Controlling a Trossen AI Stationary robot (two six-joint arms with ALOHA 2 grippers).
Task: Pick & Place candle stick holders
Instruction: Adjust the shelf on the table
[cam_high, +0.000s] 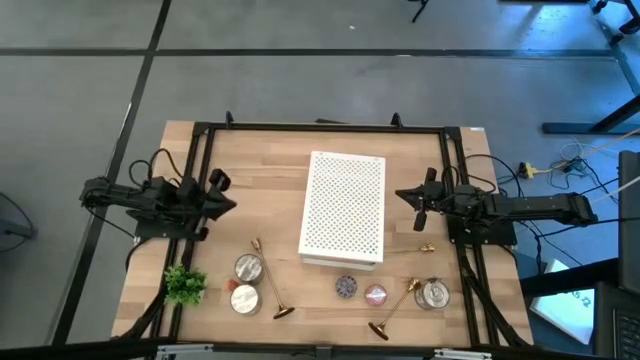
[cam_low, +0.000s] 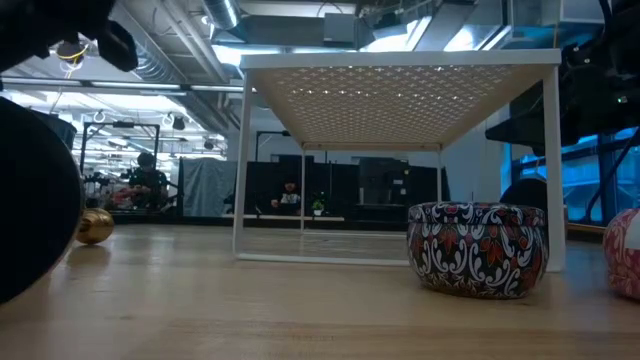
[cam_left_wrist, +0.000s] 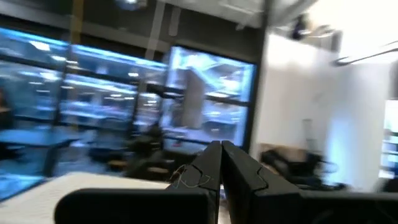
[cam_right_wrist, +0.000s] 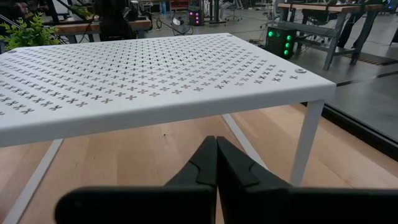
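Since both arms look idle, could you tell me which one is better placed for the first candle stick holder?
Right, probably: the right gripper hangs nearest the small candle stick holder.

Place: robotics lab or workshop
Ceiling: exposed ducts and strip lights (cam_low: 225, 15), upper left
Background: workbenches, equipment with green indicator lights (cam_right_wrist: 281, 38)
Floor: grey concrete (cam_high: 300, 85), trailing cables (cam_high: 560, 165) at right

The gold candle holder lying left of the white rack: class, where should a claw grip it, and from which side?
Grip the candle holder at mid-stem, from straight above. It lies flat on the table, so the thin stem fits between fingers set across it; the flared base probably would not.
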